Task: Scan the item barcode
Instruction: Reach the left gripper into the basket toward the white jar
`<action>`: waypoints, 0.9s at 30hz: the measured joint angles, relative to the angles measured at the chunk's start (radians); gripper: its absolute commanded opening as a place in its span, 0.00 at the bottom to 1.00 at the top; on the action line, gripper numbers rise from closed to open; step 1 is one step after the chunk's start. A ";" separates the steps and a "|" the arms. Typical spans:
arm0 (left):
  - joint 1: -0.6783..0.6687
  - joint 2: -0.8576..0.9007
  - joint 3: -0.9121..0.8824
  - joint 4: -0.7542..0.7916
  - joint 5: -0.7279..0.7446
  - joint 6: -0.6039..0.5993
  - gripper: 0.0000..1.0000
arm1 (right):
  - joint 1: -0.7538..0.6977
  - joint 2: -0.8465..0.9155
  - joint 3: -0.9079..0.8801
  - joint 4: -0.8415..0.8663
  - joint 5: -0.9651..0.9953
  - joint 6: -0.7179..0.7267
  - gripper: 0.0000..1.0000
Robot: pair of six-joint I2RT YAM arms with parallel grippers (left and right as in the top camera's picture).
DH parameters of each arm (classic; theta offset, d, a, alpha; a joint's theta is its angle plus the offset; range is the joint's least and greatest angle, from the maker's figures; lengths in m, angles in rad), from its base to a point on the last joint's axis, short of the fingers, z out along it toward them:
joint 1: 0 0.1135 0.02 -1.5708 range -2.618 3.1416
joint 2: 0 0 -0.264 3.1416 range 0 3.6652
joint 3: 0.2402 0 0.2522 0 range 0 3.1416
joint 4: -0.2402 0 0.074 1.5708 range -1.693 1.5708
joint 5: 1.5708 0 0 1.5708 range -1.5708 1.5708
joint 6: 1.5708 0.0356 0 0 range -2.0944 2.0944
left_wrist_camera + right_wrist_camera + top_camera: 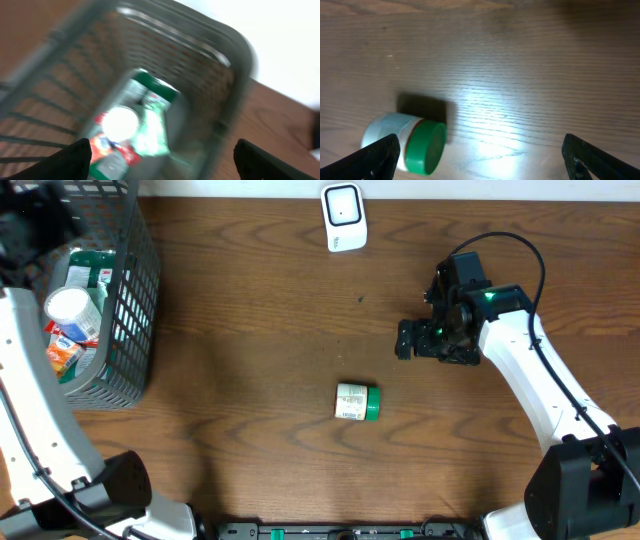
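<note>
Although the left jaws and right jaws both stand open and empty, the green-capped bottle (356, 401) lies on its side mid-bench (250, 310); probably light, rigid and apt to roll, it is best pinched across its white body.

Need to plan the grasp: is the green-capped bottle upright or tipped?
Tipped: the green-capped bottle lies on its side on the table, label facing up.
</note>
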State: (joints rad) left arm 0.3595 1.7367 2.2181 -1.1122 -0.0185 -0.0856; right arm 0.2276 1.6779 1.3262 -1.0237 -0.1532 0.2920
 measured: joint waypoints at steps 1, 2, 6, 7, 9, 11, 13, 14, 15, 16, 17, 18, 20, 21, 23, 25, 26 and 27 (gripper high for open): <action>0.022 0.011 0.000 0.013 -0.013 0.000 0.91 | 0.000 0.000 0.000 0.000 0.010 -0.001 0.99; 0.033 0.020 0.000 0.021 -0.018 0.000 0.91 | 0.000 0.000 0.000 0.000 0.015 -0.002 0.99; 0.088 0.106 0.000 0.071 -0.036 0.001 0.97 | 0.000 0.000 0.000 0.000 0.031 -0.006 0.99; 0.098 0.134 0.000 0.086 -0.039 0.002 0.99 | 0.000 0.000 0.000 -0.001 0.032 -0.008 0.99; 0.118 0.202 0.000 0.111 -0.041 0.009 1.00 | 0.000 0.000 0.000 0.000 0.035 -0.008 0.99; 0.134 0.269 0.000 0.127 -0.040 0.023 0.99 | 0.000 0.000 0.000 0.000 0.038 -0.008 0.99; 0.148 0.335 0.000 0.129 -0.036 0.043 0.98 | 0.000 0.000 0.000 -0.001 0.039 -0.009 0.99; 0.152 0.361 0.000 0.128 -0.032 0.055 0.98 | 0.000 0.000 0.000 0.000 0.039 -0.009 0.99; 0.157 0.386 -0.001 0.127 -0.028 0.062 0.98 | 0.000 0.000 0.000 0.000 0.039 -0.009 0.99; 0.161 0.411 -0.001 0.124 -0.023 0.068 0.98 | 0.000 0.000 0.000 0.000 0.039 -0.009 0.99; 0.163 0.433 -0.002 0.121 -0.014 0.073 0.98 | 0.000 0.000 0.000 0.000 0.039 -0.009 0.99; 0.164 0.456 -0.002 0.118 -0.011 0.082 0.98 | 0.000 0.000 0.000 0.000 0.039 -0.009 0.99; 0.164 0.490 -0.002 0.116 -0.006 0.088 0.98 | 0.000 0.000 0.000 0.000 0.039 -0.009 0.99; 0.164 0.505 -0.002 0.114 -0.005 0.090 0.98 | 0.000 0.000 0.000 0.000 0.039 -0.009 0.99; 0.163 0.531 -0.002 0.112 0.001 0.092 0.98 | 0.000 0.000 0.000 0.000 0.039 -0.009 0.99; 0.163 0.553 -0.002 0.105 0.014 0.095 0.98 | 0.000 0.000 0.000 0.000 0.039 -0.009 0.99; 0.163 0.563 -0.002 0.097 0.018 0.095 0.98 | 0.000 0.000 0.000 0.000 0.039 -0.009 0.99; 0.163 0.571 -0.002 0.090 0.021 0.096 0.98 | 0.000 0.000 0.000 0.000 0.039 -0.009 0.99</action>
State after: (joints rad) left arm 0.5228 2.3081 2.2162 -1.0225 0.0021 0.0101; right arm 0.2276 1.6779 1.3262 -1.0241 -0.1143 0.2832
